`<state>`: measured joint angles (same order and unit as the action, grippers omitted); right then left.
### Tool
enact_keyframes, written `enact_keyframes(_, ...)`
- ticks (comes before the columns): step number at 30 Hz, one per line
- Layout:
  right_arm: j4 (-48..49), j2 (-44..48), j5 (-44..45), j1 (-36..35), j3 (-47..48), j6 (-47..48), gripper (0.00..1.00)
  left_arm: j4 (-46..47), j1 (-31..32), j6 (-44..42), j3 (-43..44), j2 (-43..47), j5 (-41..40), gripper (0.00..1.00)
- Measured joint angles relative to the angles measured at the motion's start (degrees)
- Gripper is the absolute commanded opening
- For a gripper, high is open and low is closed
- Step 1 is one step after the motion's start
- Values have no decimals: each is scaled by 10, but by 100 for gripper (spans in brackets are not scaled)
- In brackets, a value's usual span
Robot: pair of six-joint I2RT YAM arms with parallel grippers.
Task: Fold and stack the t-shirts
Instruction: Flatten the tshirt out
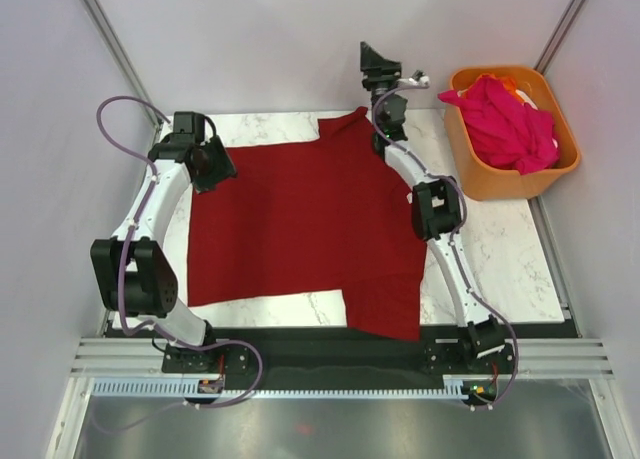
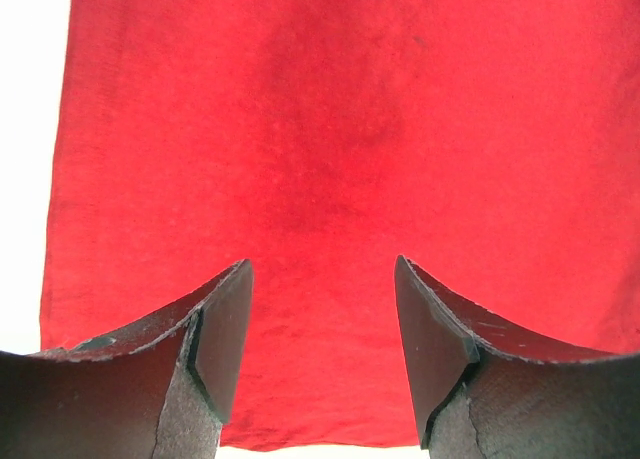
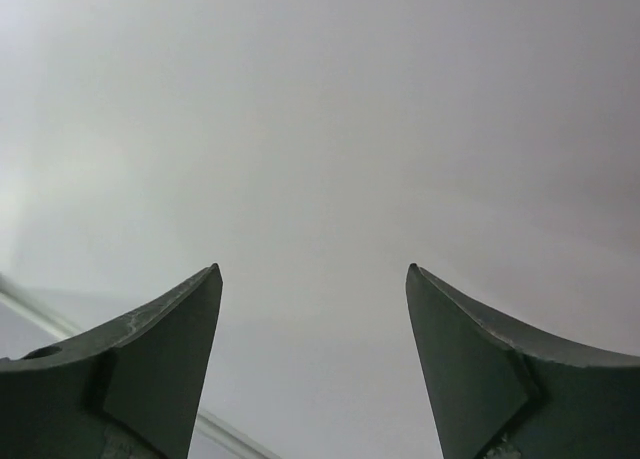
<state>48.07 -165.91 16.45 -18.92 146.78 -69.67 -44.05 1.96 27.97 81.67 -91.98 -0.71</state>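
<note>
The dark crimson t-shirt [image 1: 310, 219] lies spread flat on the marble table [image 1: 500, 259], one sleeve hanging over the near edge. Its neck label is partly visible. My left gripper [image 1: 215, 167] is open and empty over the shirt's far left corner. In the left wrist view its jaws [image 2: 322, 279] stand wide apart just above the red cloth [image 2: 330, 129], near a hem. My right gripper [image 1: 378, 67] is raised beyond the shirt's far edge, open and empty [image 3: 312, 274], facing the grey wall. The magenta t-shirt [image 1: 505, 124] lies crumpled in the orange tub.
The orange tub [image 1: 460, 154] stands at the table's far right corner. Grey walls enclose the table on the left, back and right. The right arm [image 1: 435, 209] reaches over the shirt's right side.
</note>
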Motion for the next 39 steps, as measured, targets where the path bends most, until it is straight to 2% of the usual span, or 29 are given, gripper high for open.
enact_keyframes(2, 27, 44, -32, 24, -18, -10, 79, 0, 0, -1, 0, 4, -8, 66)
enact_keyframes(4, 61, 108, -75, 50, -83, -17, 79, 1, 1, -4, 0, 6, -8, 67)
enact_keyframes(8, 62, 283, -144, 100, -332, 8, 79, 9, 15, -14, 6, -6, -1, 66)
enact_keyframes(10, 25, 366, -164, 115, -435, 50, 76, 7, 32, -16, 39, -38, 19, 67)
enact_keyframes(12, -19, 423, -183, 117, -491, 94, 69, 9, 49, -16, 90, -82, 50, 67)
enact_keyframes(14, -89, 471, -206, 109, -517, 141, 63, 23, 64, -16, 142, -126, 88, 67)
enact_keyframes(15, -158, 493, -219, 102, -520, 181, 60, 28, 70, -16, 172, -152, 113, 67)
enact_keyframes(17, -212, 522, -227, 88, -522, 215, 56, 51, 81, -15, 228, -203, 168, 67)
enact_keyframes(19, -277, 558, -237, 73, -544, 257, 54, 94, 89, -8, 277, -253, 224, 68)
enact_keyframes(20, -297, 578, -243, 66, -568, 273, 48, 124, 91, 5, 297, -281, 256, 68)
enact_keyframes(21, -311, 599, -247, 61, -596, 283, 47, 161, 94, 20, 318, -310, 288, 69)
enact_keyframes(24, -345, 670, -268, 51, -711, 303, 43, 288, 99, 90, 367, -402, 361, 70)
enact_keyframes(27, -375, 717, -274, 52, -794, 325, 40, 411, 106, 183, 422, -509, 398, 70)
enact_keyframes(32, -437, 769, -269, 51, -858, 360, 39, 490, 119, 273, 543, -667, 365, 73)
enact_keyframes(39, -456, 819, -267, 22, -873, 378, 38, 540, 143, 318, 608, -726, 231, 77)
